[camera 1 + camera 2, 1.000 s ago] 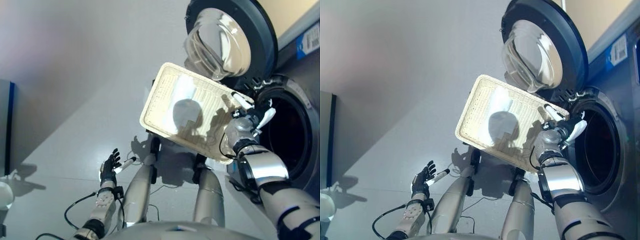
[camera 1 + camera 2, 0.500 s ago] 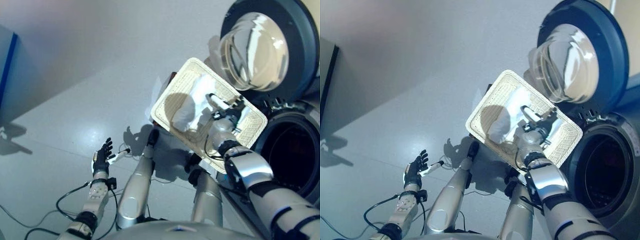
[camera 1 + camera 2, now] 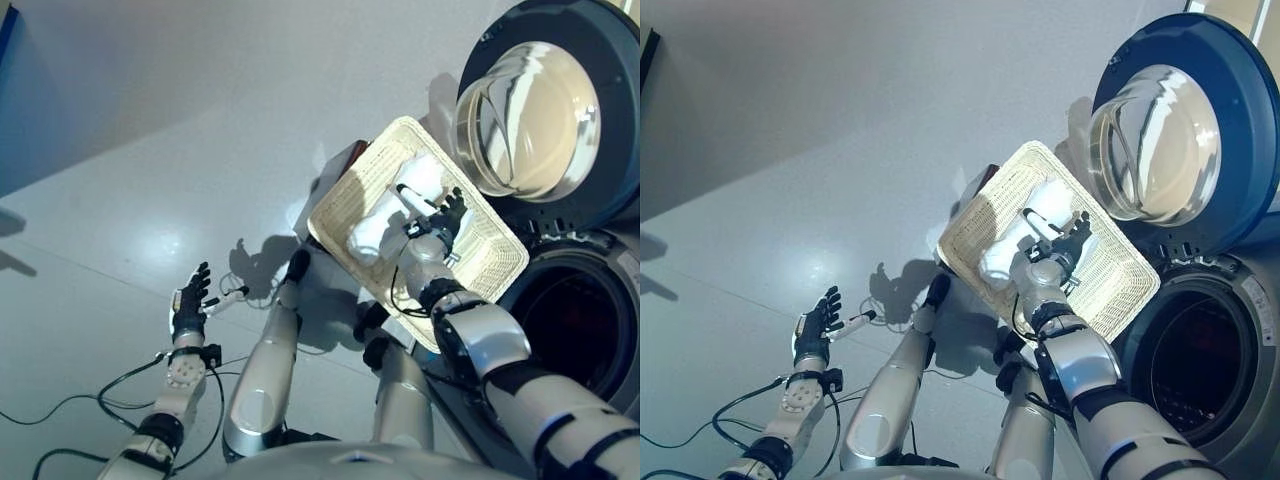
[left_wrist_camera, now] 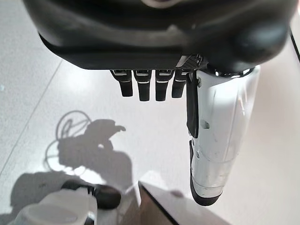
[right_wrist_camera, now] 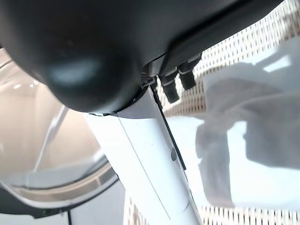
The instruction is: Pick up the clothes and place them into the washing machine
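Both head cameras looked steeply down from above at the grey floor (image 3: 150, 150), a slight step apart. They shared the cream woven rectangular basket (image 3: 490, 260) and the dark round washing machine door with its glass bowl (image 3: 1160, 140), though the right eye view took in more of the dark drum opening (image 3: 1185, 370). The left wrist camera sat tight behind the dark left hand (image 4: 150, 86), facing the floor past its fingers. The right wrist camera peered from very close along the right hand (image 5: 173, 84) at the basket's weave and the glass door.
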Robot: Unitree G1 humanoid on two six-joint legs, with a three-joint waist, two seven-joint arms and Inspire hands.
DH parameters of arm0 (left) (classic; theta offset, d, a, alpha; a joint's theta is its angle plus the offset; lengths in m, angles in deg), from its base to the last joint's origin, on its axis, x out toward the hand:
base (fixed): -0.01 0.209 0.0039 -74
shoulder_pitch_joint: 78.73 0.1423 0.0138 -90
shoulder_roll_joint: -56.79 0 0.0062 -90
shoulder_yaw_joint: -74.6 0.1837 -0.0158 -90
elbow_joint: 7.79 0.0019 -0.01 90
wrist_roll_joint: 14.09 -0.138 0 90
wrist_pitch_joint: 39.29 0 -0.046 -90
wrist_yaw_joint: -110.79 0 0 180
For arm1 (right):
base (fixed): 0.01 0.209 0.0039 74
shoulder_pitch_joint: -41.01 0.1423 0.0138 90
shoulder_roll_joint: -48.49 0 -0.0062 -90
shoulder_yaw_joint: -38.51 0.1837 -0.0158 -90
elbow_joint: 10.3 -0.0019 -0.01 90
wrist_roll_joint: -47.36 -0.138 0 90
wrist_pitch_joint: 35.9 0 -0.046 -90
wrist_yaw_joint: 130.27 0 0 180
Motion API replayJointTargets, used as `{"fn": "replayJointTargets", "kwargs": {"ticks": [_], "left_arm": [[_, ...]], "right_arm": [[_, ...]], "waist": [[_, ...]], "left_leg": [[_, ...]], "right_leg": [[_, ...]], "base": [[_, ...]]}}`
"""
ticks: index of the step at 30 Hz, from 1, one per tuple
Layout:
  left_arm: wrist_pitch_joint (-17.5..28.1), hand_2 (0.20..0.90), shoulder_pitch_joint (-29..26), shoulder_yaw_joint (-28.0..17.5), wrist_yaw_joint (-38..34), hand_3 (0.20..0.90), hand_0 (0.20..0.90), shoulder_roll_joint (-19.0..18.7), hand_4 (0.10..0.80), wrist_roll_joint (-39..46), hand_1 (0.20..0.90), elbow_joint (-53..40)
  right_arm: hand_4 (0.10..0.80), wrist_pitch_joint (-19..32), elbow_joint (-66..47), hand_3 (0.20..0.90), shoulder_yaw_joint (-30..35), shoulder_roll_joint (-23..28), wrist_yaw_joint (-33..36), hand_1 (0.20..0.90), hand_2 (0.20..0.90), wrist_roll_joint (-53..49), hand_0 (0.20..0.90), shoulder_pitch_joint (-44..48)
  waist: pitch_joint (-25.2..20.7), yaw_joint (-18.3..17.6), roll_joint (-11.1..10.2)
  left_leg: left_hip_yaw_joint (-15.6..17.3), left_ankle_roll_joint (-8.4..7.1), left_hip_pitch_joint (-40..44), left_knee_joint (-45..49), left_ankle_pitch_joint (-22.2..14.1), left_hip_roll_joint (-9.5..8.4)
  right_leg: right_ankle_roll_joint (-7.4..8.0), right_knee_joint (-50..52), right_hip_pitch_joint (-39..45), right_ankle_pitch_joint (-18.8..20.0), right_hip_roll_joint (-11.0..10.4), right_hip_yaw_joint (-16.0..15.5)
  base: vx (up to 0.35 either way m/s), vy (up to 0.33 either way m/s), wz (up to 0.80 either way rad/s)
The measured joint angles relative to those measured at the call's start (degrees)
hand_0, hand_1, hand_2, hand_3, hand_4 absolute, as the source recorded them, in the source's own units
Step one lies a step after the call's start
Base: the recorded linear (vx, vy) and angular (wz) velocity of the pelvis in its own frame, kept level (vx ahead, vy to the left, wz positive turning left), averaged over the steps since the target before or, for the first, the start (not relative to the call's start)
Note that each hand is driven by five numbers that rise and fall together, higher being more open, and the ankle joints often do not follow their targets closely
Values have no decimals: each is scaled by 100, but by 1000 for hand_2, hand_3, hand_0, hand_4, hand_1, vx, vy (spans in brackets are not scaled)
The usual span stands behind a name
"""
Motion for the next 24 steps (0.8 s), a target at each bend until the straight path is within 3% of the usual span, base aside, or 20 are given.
{"fn": "replayJointTargets", "kwargs": {"ticks": [16, 24], "left_arm": [[36, 900, -137, 29, -218, 900, 900, 8, 800, -138, 900, -345], [-18, 900, -315, 27, -222, 900, 900, 7, 800, -138, 900, -326]], "right_arm": [[800, -135, 293, 900, -115, 28, 464, 900, 900, 418, 900, 275], [800, -507, 613, 900, -288, 57, 556, 900, 900, 668, 900, 540]], "waist": [[204, 377, -45], [318, 472, -215]], "left_leg": [[-508, -23, -599, 115, 30, -163], [-528, -9, -656, 125, 42, -189]], "right_leg": [[72, 215, -240, -218, -136, -550], [74, 231, -235, -283, -147, -564]], "base": [[38, -32, 19], [44, -5, 9]]}}
